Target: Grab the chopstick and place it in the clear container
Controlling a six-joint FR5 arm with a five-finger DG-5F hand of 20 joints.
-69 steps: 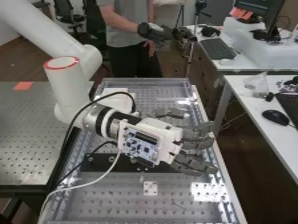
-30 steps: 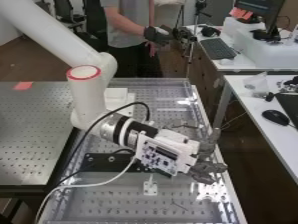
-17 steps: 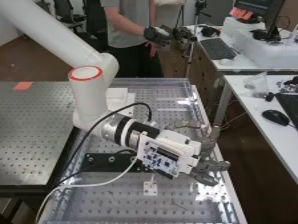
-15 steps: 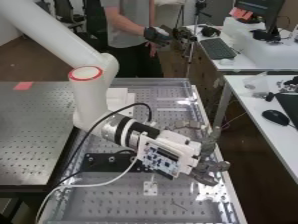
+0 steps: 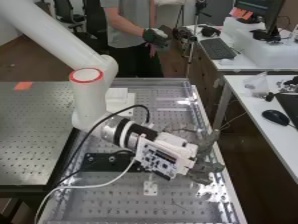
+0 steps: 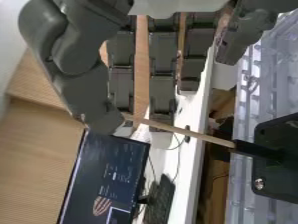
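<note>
- In the high view, the fingers (image 5: 207, 145) are above the perforated table (image 5: 106, 200), at its long edge nearest the white table (image 5: 234, 90).
- The fingers and thumb (image 6: 83, 95) are closed on the chopstick (image 6: 193, 134) in a pinch, gripping it close to one end.
- From the fingertips, the chopstick's light wooden length slants away toward a dark far end; the wrist view shows that end overlapping the black plate (image 6: 283, 160). Whether they touch, I cannot tell.
- The other fingers hang beside the pinch, fairly straight and a little apart from each other.
- The black plate lies on the perforated table, back from the fingers, on the arm's side.
- A small pale bracket (image 5: 151, 188) sits on the same table, nearer the high camera than the fingers and apart from them.
- A white block (image 5: 117, 96) is also on that table, farther from the high camera than the fingers, partly behind the arm.
- Just behind the fingers, on the hand's back, is a circuit board (image 5: 158, 160).
- Past the fingers, across a gap, the white table carries a black mouse (image 5: 275, 117) and a crumpled clear bag (image 5: 255, 84).
- In the wrist view, a monitor (image 6: 103, 180) and a keyboard (image 6: 159, 200) are well beyond the fingertips.
</note>
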